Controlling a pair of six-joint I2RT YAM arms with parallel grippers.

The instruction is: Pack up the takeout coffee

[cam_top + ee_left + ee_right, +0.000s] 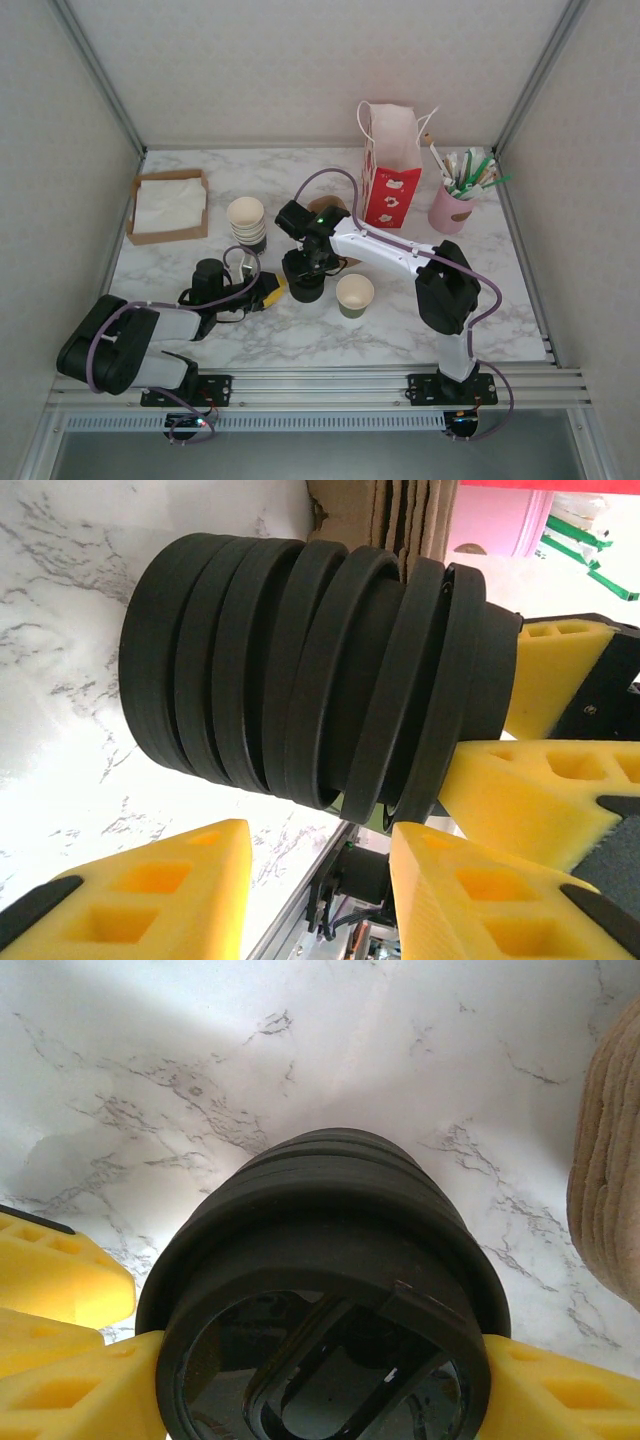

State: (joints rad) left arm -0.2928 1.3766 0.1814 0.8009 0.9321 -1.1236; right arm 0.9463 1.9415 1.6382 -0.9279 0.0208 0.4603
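- The right gripper [305, 268] hangs straight down over a stack of black ribbed plastic lids [305, 287]. Its yellow foam fingers [560, 1390] are on opposite sides of the topmost lid, but it is not clamped on the stack.
- The left gripper [320, 830] lies low on its side just left of that stack. Its own yellow fingers [150, 890] are parted, with bare table showing through the gap. It holds nothing, and I cannot tell whether a fingertip touches the lids.
- The takeout coffee [354, 295], a small paper cup with dark green sides and a cream rim, stands upright and open-topped. It is just to the right of the right gripper, near the lids but apart from them, and neither gripper touches it.
- Beyond the left gripper, farther from the arm bases, stands a stack of lidless cream paper cups [247, 222].
- Well to the left of those cups lies a shallow brown cardboard tray [140, 237] holding white napkins [168, 205].
- Beyond the right gripper and a little to its right, a red and white paper bag [392, 185] with handles stands upright.
- Right of the bag is a pink holder [452, 212] full of green and white sticks.
- A stack of brown corrugated card [605, 1160] sits close beside the right gripper, apart from the lids.
- Everything rests on a white marble-patterned table [500, 300].
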